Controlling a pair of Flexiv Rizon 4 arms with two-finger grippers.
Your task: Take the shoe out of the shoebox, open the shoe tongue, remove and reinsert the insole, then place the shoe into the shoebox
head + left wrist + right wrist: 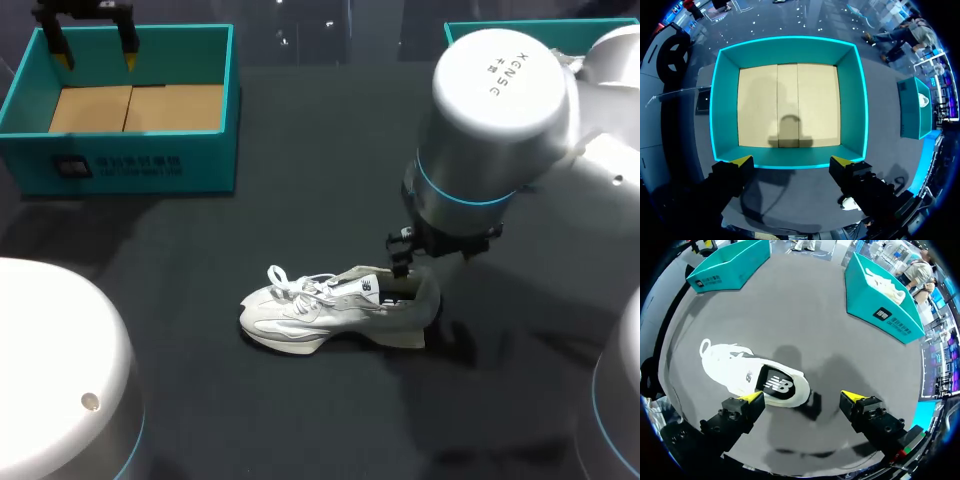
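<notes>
We have the shoe [335,308] on the table [300,150], outside the shoebox [130,160]. Right gripper [802,399] wide open, empty, above the heel; left gripper [791,161] wide open, empty, over the shoebox. We'd descend straight and pinch only the insole [776,385] edge.

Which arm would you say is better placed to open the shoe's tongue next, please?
Right: the right tool hangs open over the heel end of the shoe, while the left tool is away over the empty shoebox.

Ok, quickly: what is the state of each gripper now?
Left gripper: open, empty, over the shoebox.
Right gripper: open, empty, at the heel of the shoe.
</notes>
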